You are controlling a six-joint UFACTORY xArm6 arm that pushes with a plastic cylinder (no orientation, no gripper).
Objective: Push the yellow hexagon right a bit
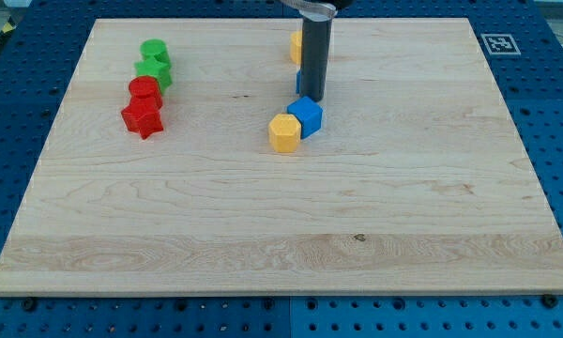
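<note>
Nearest the view's bottom lies a broad bare stretch of the wooden desk (281, 235), a pale board resting on a blue perforated base (554, 141). Taking the yellow hexagon (284, 132) as the landmark: it sits a little above the board's centre, and the blue cube (306, 115) touches it on its upper right. My tip (315, 98) stands just above the blue cube, so up and to the right of the yellow hexagon, not touching the hexagon; whether it touches the cube I cannot tell. The rod comes straight down from the view's top, upright, under a metallic collar. As a plain rod, this tool has nothing to open or close, and it holds nothing. Behind the rod, farther above the hexagon, a second yellow block (296, 47) and a sliver of another blue block (299, 83) show, shapes hidden. Well to the hexagon's left are a red star (142, 118), a red cylinder (144, 92) touching it above, then two green blocks (155, 64) higher. A black-and-white square marker (497, 43) sits far up right; no writing is readable.
</note>
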